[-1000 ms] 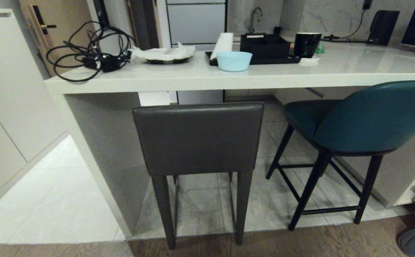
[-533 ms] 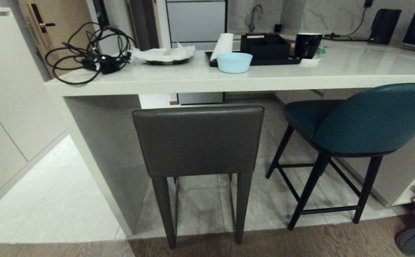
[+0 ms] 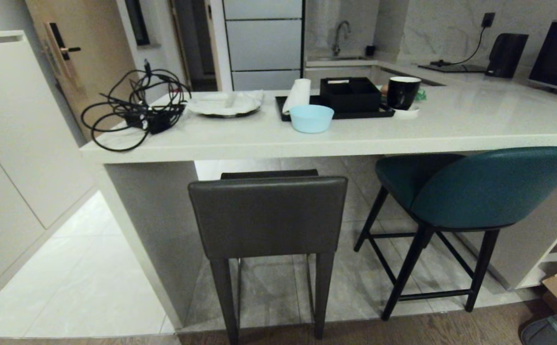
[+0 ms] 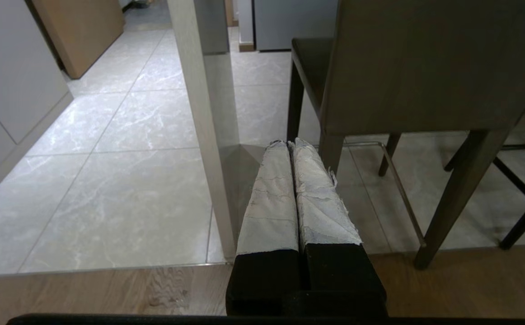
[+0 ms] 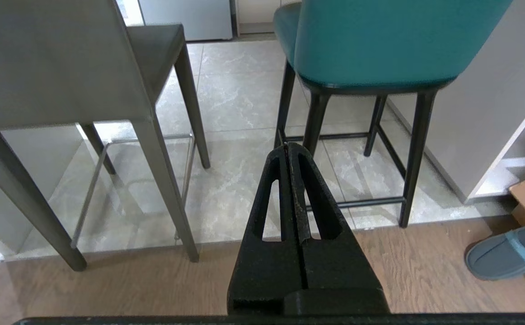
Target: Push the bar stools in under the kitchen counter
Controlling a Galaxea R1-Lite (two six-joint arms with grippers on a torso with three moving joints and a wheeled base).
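Head view: both stools stand out from the bench [image 3: 278, 139].
Grey stool [image 3: 268, 218] lies ahead of the left claw [image 4: 292, 146], teal stool [image 3: 480, 189] ahead of the right claw [image 5: 288, 149]; both claws pressed together, empty.

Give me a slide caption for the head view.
Grey stool and teal stool standing before the kitchen counter.

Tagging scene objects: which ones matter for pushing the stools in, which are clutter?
Job:
dark grey square-backed stool
teal leather round-backed stool
pale speckled stone counter

Clutter:
tangled black cables
light blue bowl
black mug
grey slipper
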